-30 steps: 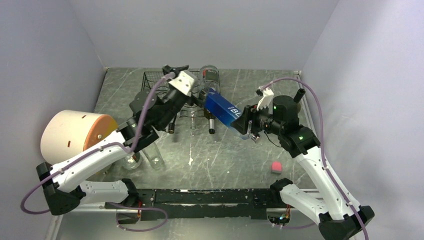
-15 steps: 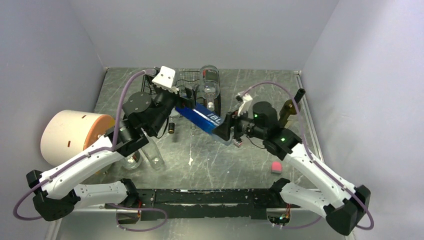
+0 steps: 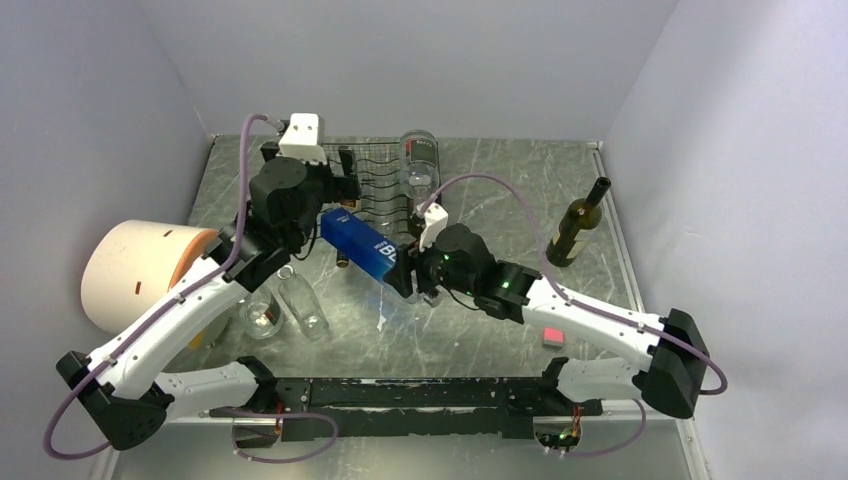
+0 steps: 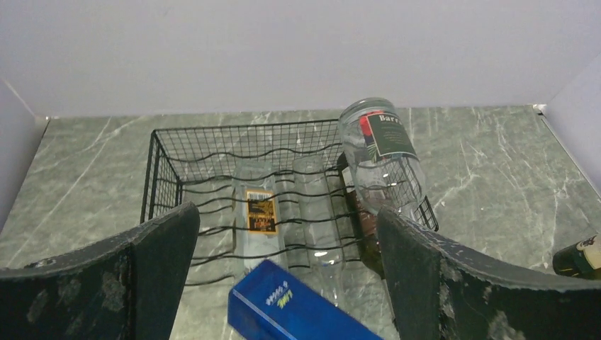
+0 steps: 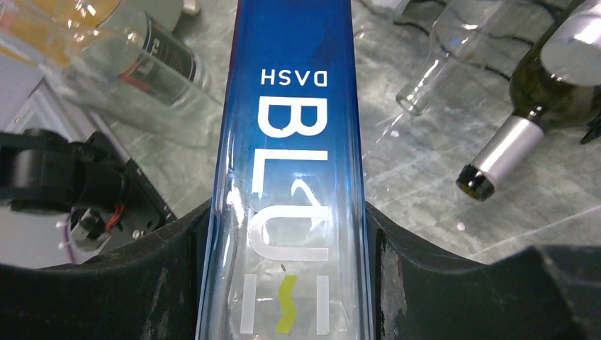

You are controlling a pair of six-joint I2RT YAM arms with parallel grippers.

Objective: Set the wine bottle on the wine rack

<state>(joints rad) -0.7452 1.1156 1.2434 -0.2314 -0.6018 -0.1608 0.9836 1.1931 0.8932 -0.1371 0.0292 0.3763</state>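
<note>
The wine bottle (image 3: 358, 243) is a square blue glass one with white lettering. It hangs level above the table, just in front of the wine rack. My right gripper (image 3: 405, 275) is shut on it, the pads pressed to both flat sides (image 5: 290, 219) of the bottle (image 5: 294, 142). The wine rack (image 3: 375, 175) is a black wire box with wavy tiers (image 4: 212, 152) at the back. My left gripper (image 3: 338, 185) is open and holds nothing. It hovers (image 4: 287, 227) beside the rack's left end, and the bottle's far end (image 4: 290, 312) lies below it.
Clear bottles (image 4: 259, 212) lie in the rack, with a large clear labelled one (image 3: 420, 165) at its right end. A dark green bottle (image 3: 575, 232) stands at right. A beige drum (image 3: 140, 270), a clear bottle (image 3: 300, 305), a glass (image 3: 262, 318) and a pink cube (image 3: 552, 334) are nearer.
My right arm swung left with the blue bottle, from table centre to the front of the rack. My left gripper drew back from the bottle's end and moved left.
</note>
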